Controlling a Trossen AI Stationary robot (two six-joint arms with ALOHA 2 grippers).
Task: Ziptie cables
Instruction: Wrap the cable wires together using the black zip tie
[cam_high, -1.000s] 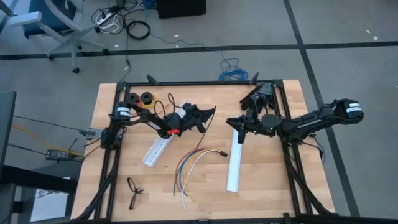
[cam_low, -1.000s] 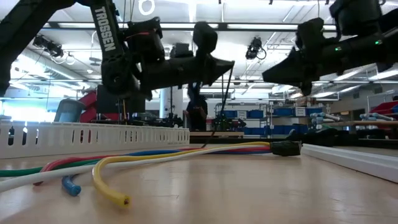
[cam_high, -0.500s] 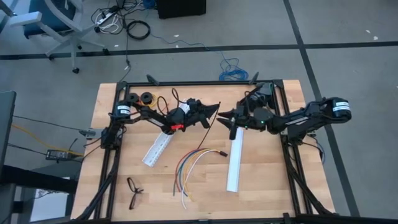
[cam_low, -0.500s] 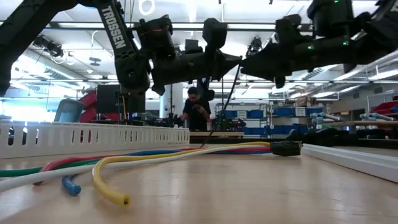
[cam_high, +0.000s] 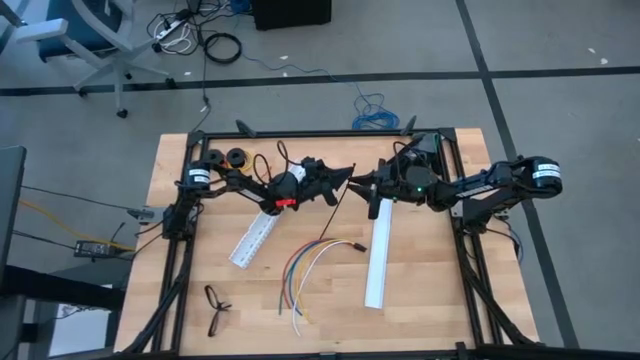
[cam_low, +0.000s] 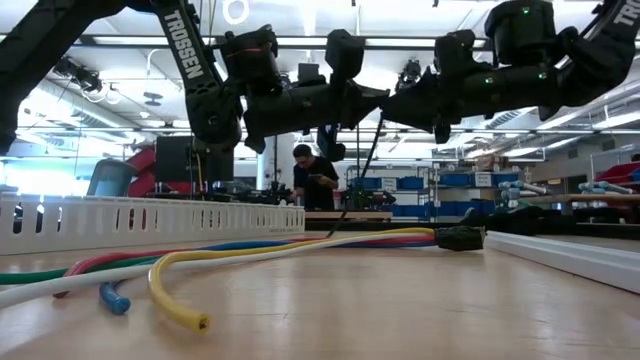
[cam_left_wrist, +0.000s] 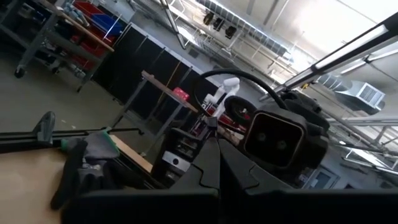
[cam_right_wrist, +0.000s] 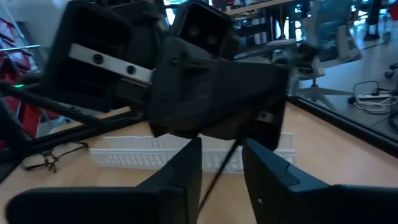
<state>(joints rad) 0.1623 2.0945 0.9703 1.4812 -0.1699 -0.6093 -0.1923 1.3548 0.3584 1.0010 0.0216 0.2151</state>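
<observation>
The cables (cam_high: 303, 272), thin blue, yellow, white and orange wires with a small black connector (cam_high: 355, 246), lie loose on the table's middle (cam_low: 190, 262). Above them my left gripper (cam_high: 346, 173) is shut on the ziptie (cam_high: 333, 208), a thin black strip that slants down from it (cam_low: 362, 160). My right gripper (cam_high: 362, 182) points at the left one from the table's right, fingertip to fingertip (cam_low: 395, 105). It is open, and in the right wrist view the ziptie (cam_right_wrist: 217, 174) runs through the gap between its two fingers (cam_right_wrist: 186, 171). My left gripper pinches the ziptie's upper end (cam_low: 379, 115) between its two shut fingertips. The fingers come roughly level from the table's left. The strip hangs slanting below them, its lower end (cam_high: 323, 235) above the cables.
Two white rails lie on the table, a slotted one at the left middle (cam_high: 253, 238) and a plain one at the right (cam_high: 378, 255). Black spools (cam_high: 226, 157) with red and yellow wire sit at the far left. Glasses (cam_high: 217, 308) lie near the front. A person (cam_low: 318, 180) stands in the room beyond.
My right gripper has gone toward the table's left and far edge, up to the left gripper's fingertips. My left gripper has shifted a little toward the far right with the ziptie, which still hangs from it. The cables have not moved.
</observation>
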